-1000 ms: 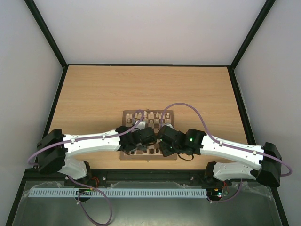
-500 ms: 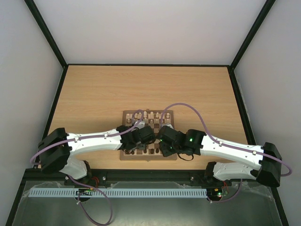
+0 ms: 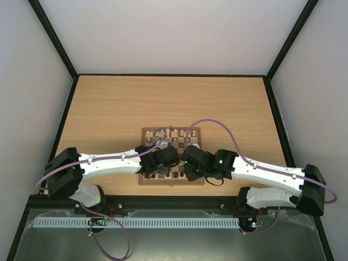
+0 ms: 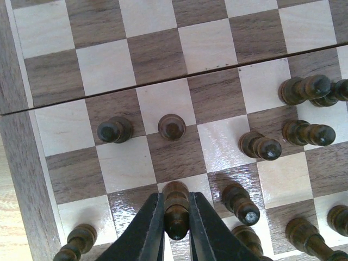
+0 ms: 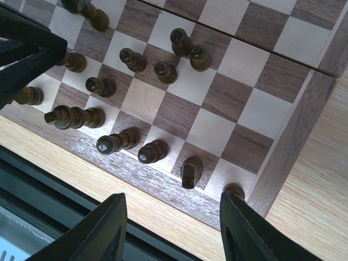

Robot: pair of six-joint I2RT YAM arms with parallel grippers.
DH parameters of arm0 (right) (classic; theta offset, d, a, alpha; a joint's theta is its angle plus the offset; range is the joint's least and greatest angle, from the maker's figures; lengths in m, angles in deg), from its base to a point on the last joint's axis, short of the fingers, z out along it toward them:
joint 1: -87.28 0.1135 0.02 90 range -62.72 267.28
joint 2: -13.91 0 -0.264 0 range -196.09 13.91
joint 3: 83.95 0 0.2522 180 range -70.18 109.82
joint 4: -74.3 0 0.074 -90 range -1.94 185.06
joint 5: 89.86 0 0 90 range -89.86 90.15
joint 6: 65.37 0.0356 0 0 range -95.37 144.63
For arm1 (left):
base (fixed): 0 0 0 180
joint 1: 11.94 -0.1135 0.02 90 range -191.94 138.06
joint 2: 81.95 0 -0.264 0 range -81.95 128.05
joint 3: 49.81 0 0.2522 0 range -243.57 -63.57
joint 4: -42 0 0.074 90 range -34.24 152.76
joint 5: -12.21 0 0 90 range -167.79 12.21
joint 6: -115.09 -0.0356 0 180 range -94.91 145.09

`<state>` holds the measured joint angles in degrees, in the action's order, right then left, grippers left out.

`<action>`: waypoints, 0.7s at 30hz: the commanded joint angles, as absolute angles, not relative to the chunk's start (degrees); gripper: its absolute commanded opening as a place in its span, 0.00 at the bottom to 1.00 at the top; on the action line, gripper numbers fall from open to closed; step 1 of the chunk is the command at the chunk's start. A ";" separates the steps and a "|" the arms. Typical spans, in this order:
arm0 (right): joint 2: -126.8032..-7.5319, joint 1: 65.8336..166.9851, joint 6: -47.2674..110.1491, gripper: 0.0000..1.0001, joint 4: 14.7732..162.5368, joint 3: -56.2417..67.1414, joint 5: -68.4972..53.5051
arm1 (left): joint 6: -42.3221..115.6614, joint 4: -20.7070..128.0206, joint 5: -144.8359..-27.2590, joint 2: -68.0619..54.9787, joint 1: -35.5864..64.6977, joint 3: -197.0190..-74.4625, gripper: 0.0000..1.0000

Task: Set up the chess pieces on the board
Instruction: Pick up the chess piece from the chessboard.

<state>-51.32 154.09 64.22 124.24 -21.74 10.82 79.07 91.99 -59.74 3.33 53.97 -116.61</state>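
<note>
The board (image 4: 157, 54) fills the left wrist view, with several dark brown chess pieces (image 4: 172, 126) standing on its near rows. My left gripper (image 4: 176, 204) is shut on one dark piece (image 4: 176, 215), which stands upright between the two black fingers over a light square. In the right wrist view my right gripper (image 5: 171, 217) is open above the board's near border (image 5: 163, 187), with nothing between its fingers. Dark pieces (image 5: 152, 152) line the squares just beyond it. From the top camera both grippers (image 3: 163, 162) (image 3: 188, 162) cover the near half of the board (image 3: 144, 132). Pale pieces (image 3: 173, 132) stand along its far row.
The board lies near the front edge of a wooden table (image 3: 119, 103), with a black rail (image 5: 32, 179) just below that edge. Purple cables (image 3: 217, 124) loop over the arms. White walls enclose the table on three sides.
My left gripper has closed on the dark piece, and the left arm's shoulder end has shifted slightly. The right arm has not moved.
</note>
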 commanded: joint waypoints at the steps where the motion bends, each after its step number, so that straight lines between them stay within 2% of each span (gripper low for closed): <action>1: -50.84 154.69 63.55 0.48 125.49 -22.30 10.60 | 78.71 93.35 -60.28 3.41 53.67 -116.24 0.10; 21: -51.13 154.69 63.82 0.48 125.65 -22.34 10.95 | 81.36 96.15 -61.75 1.05 57.61 -117.42 0.09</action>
<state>-51.32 154.09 64.22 124.22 -21.76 10.82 80.16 94.26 -61.34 1.56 56.74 -116.63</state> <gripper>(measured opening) 0.480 0.124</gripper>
